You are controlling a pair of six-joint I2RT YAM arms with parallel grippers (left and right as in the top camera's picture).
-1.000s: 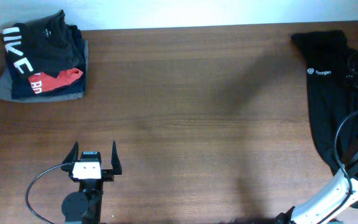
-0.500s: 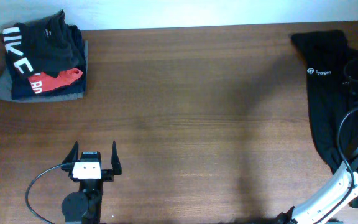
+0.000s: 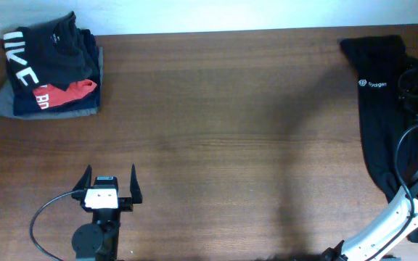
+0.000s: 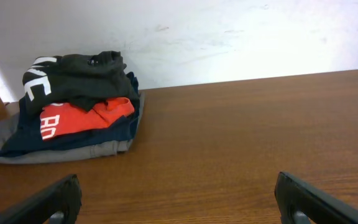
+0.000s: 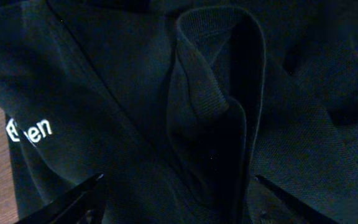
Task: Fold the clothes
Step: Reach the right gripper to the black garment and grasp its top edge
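I locate the garment point(image 3: 379, 109) along the right edge of the table point(image 3: 231, 145), running from the back edge toward the front. The right gripper point(image 5: 179, 208) sits directly above a raised fold of it. I find the folded stack point(image 3: 48, 69) at the back left corner. The left gripper point(image 3: 110, 175) is at front left, well apart from both.

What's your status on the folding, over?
Left end effector open. Right end effector open above black garment. Garment unfolded, right edge of table. Folded clothes pile far left, nothing blocking.
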